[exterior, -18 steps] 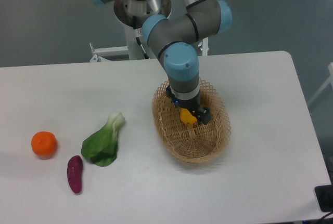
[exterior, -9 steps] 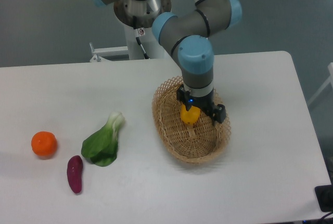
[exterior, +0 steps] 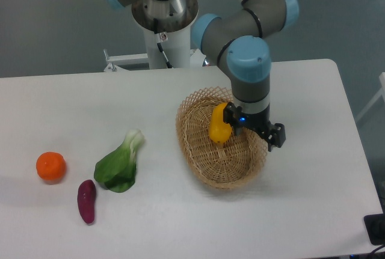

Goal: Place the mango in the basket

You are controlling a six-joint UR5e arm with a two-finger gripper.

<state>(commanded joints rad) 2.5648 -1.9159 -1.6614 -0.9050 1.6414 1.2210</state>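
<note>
I see mango (exterior: 218, 124) lying in basket (exterior: 204, 169), my gripper (exterior: 258, 131) at its 3 o'clock; can't tell finger spread. Tangerine (exterior: 50, 166) far at 9.

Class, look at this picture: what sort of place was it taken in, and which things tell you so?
Probably a robotics lab or test bench, not a kitchen. A robot arm on a pedestal works at a plain white table, where a basket and a few loose vegetables are laid out.
</note>
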